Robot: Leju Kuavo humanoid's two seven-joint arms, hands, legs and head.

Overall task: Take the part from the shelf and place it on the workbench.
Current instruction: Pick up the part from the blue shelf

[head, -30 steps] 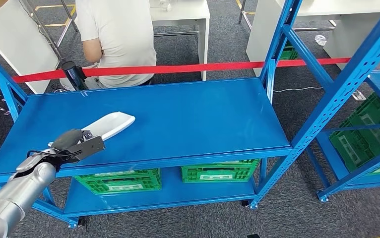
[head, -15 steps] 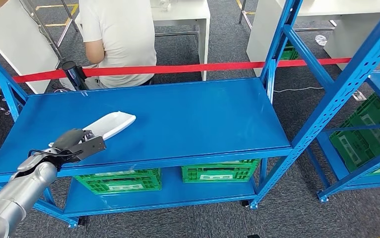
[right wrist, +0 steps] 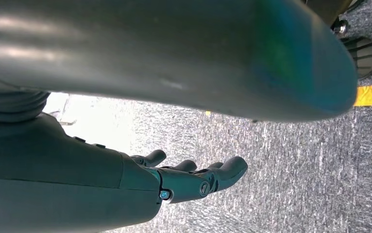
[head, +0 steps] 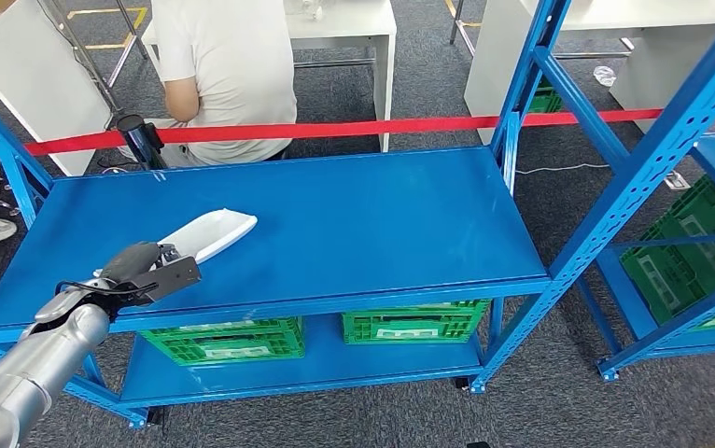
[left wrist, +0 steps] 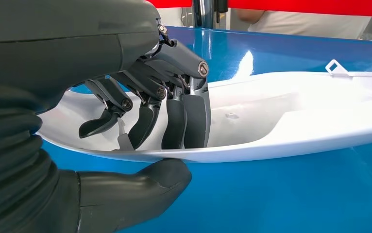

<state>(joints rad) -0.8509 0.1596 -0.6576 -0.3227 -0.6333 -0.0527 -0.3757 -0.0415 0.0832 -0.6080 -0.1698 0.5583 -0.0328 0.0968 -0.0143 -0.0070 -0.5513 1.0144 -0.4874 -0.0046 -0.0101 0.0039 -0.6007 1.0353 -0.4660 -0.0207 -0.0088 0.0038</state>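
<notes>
Grey fingers [left wrist: 174, 121] of the left hand [head: 144, 266] are curling inside the white part [head: 212, 232] while the thumb is pressing under its rim, so that hand is gripping the part at its near end. The part is sitting low over the blue shelf top [head: 354, 224], near the front-left corner; I can't tell if it's touching the surface or just lifted off. Its long axis is running away from the hand, toward the middle and back of the top, so most of its length is sticking out past the fingers.

The right hand [right wrist: 194, 177] is hanging over grey carpet, fingers loosely apart, holding nothing, so the left is clearly the one doing the job.

Further out, a red tape [head: 382, 127] is stretching behind the back edge, with a person [head: 228, 65] sitting beyond it. Green crates [head: 228, 338] are sitting on the lower level. My guess is the blue uprights [head: 522, 84] are what to watch when swinging it out.
</notes>
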